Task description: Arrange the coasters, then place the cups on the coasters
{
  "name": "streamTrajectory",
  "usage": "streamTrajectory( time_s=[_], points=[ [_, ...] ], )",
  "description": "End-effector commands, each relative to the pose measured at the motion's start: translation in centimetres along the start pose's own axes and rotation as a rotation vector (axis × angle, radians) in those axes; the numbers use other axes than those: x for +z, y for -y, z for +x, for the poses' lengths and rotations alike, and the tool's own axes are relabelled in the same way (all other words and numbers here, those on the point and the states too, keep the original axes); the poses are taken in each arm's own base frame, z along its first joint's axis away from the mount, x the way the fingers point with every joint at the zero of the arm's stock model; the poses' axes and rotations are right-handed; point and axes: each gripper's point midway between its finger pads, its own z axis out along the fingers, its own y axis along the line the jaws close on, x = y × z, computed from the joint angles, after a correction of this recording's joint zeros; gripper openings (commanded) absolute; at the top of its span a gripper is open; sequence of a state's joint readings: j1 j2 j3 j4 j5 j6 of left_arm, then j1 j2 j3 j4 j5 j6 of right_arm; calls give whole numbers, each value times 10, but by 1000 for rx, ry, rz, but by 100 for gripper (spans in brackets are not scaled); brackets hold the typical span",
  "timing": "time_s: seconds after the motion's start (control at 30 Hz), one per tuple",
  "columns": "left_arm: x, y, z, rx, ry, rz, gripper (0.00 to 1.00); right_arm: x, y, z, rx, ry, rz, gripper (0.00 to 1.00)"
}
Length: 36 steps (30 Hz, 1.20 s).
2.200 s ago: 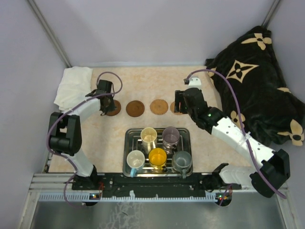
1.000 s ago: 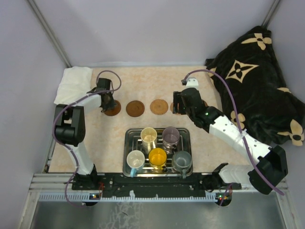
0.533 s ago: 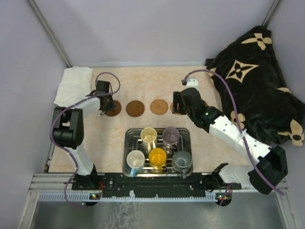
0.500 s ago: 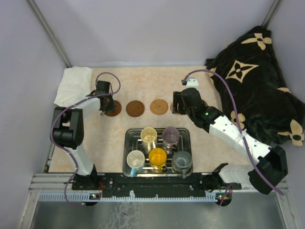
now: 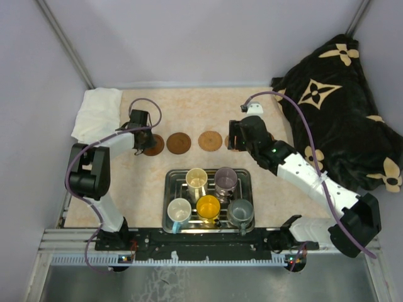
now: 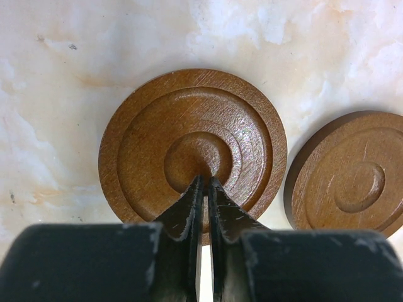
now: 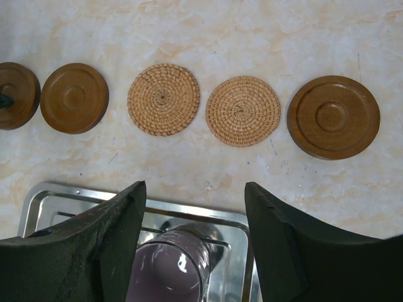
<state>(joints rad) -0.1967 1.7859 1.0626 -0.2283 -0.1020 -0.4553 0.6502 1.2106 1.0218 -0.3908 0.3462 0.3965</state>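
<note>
The left gripper (image 6: 203, 182) is sitting closed and gripping nothing, its tips at the centre of a ridged dark brown wooden coaster (image 6: 189, 113). A second brown wooden disc (image 6: 352, 182) is lying just to its right, with a narrow strip of marbled bench (image 6: 94, 50) between their edges. The right gripper (image 7: 194, 195) is hanging open above a pale purple cup (image 7: 170, 267) in the rectangular steel tray (image 7: 38, 201). Its wrist view is showing the woven tan coasters (image 7: 164, 99) beyond the fingers.

Looks like a robotics lab booth: plain grey walls (image 5: 201, 38) box in a marbled desk (image 5: 189, 107); two arms (image 5: 308, 179) bolted to an aluminium rail (image 5: 201, 255); purple cables (image 5: 302, 126) trailing.
</note>
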Motion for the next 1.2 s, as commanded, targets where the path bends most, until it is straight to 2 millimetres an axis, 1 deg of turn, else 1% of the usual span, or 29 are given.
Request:
streamTrajectory(
  time_s=[0.0, 0.17, 0.23, 0.37, 0.47, 0.57, 0.67, 0.73, 0.87, 0.93, 0.97, 1.0, 1.03, 1.07, 1.13, 1.17],
  points=[
    [1, -17, 47, 19, -153, -62, 12, -10, 1, -18, 35, 59, -9, 64],
    [3, -19, 34, 33, -128, -98, 13, -11, 3, -17, 26, 55, -1, 64],
    [1, -18, 24, 37, -99, -102, 14, -11, 4, -17, 22, 55, 4, 64],
    [-1, -13, -3, 52, -40, -95, 16, -7, 5, -13, 10, 45, 10, 65],
    [-4, -6, -28, 63, -6, -89, 17, -5, 6, -12, 5, 40, 22, 64],
    [-14, 2, -49, 68, 33, -77, 18, -5, 8, -14, 2, 46, 31, 65],
    [-27, 7, -66, 72, 78, -61, 18, -7, 9, -17, 1, 54, 36, 65],
    [-34, 8, -73, 73, 98, -58, 18, -9, 10, -20, 1, 59, 43, 65],
    [-51, 10, -75, 68, 117, -36, 19, -18, 17, -26, 3, 76, 71, 66],
    [-62, 11, -74, 72, 138, -12, 20, -24, 23, -33, 7, 102, 92, 70],
    [-68, 11, -75, 74, 149, -3, 20, -27, 25, -37, 7, 118, 95, 75],
    [-76, 10, -75, 76, 163, 3, 21, -31, 29, -43, 14, 138, 101, 83],
    [-83, 10, -77, 75, 178, 8, 21, -33, 34, -48, 24, 155, 111, 95],
    [-90, 9, -77, 76, 190, 13, 21, -35, 40, -54, 35, 170, 122, 98],
    [-105, 8, -78, 70, 213, 22, 22, -37, 52, -64, 58, 191, 133, 99],
    [-112, 6, -78, 66, 223, 24, 38, -36, 60, -68, 75, 194, 140, 99]
  ],
)
